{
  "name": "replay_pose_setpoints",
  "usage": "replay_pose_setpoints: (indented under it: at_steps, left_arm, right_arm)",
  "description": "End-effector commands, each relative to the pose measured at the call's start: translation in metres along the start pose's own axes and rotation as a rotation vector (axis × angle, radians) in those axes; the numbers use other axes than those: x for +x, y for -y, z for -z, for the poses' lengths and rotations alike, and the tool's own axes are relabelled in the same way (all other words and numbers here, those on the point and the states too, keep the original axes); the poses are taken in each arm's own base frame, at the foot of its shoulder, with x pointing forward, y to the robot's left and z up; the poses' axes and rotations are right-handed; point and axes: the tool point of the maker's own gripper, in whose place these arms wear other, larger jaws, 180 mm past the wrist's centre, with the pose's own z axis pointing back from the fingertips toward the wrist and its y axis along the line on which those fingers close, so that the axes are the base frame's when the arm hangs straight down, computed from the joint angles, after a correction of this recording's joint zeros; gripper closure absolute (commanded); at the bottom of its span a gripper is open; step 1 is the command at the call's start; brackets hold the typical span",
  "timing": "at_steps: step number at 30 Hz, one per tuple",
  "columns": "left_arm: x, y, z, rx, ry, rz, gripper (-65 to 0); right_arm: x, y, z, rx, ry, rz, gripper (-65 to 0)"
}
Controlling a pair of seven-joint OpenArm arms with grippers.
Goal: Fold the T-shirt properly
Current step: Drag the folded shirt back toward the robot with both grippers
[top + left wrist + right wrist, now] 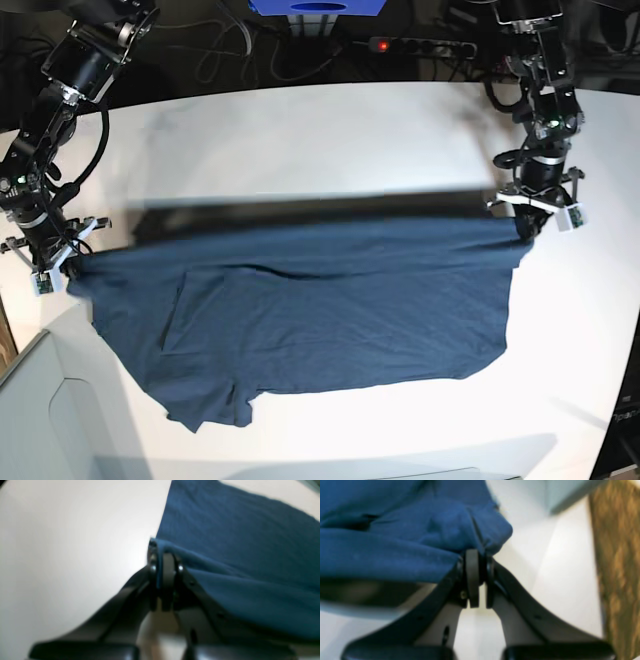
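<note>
T-shirt (320, 310) fabric is hanging stretched between the two arms above the white table (300, 140), with its upper edge pulled into a nearly straight line and the lower part draping down onto the tabletop near the front edge. This spread is presenting the garment flat and wide, which appears to be preparation for laying it down or carrying one edge over in a fold.

Left gripper (165, 562), on the right side of the base view, is pinching a corner of the cloth: the left wrist view is showing the jaws pressed together with a thin fold of blue fabric between them. Right gripper (478, 562), on the left side of the base view, is likewise clamping a bunched corner, with fabric gathering into creases just above the closed jaws.

Both grasps are sitting at the outer ends of the same edge, so tension is running along that edge and keeping it taut. One short sleeve appears to be folding inward on the body near the left of the base view. A pale bin corner (50, 420) is standing just beside the lower hem.
</note>
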Motion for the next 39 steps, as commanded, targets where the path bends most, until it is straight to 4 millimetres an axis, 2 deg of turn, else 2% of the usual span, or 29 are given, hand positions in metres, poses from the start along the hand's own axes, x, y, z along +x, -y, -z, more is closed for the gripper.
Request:
replay_pose_setpoints:
  at_steps: [1,4,7,9,14,17,24,30,36,39]
  left_arm:
    - [0.021,-0.001,0.001,-0.001,0.067,0.016,0.0]
    - [0.022,0.0,0.0,-0.004,0.065,0.018,0.0]
    - [0.024,0.0,-0.001,-0.005,0.069,0.025,0.0]
    - [0.014,-0.003,-0.006,0.0,0.049,0.025,0.0]
    - [-0.006,-0.007,-0.014,0.009,0.001,0.025,0.0]
    - [-0.022,-0.006,-0.019,0.015,-0.03,0.005,0.0]
    - [-0.044,-0.011,-0.032,0.026,-0.084,0.004,0.0]
    - [-0.065,-0.018,-0.053,0.038,-0.144,0.024,0.0]
    - [-0.072,-0.018,-0.071,0.033,-0.168,0.048,0.0]
    - [-0.073,-0.018,-0.077,0.032,-0.176,0.061,0.0]
  right_arm:
    - [0.032,0.014,-0.004,-0.02,0.097,-0.018,-0.1]
    - [0.059,0.026,-0.003,-0.043,0.146,-0.014,-0.1]
    - [0.064,0.032,-0.006,-0.056,0.152,-0.026,-0.1]
    - [0.043,0.034,-0.008,-0.056,0.105,-0.037,-0.1]
    - [-0.006,0.021,-0.011,-0.025,0.004,-0.039,-0.1]
    - [-0.029,0.015,-0.015,-0.01,-0.044,-0.038,-0.1]
    - [-0.054,0.009,-0.02,0.003,-0.101,-0.041,-0.1]
    - [-0.076,0.004,-0.026,0.017,-0.153,-0.048,-0.2]
    - [-0.111,-0.004,-0.038,0.038,-0.231,-0.049,-0.2]
    - [-0.122,-0.001,-0.049,0.023,-0.253,-0.046,-0.1]
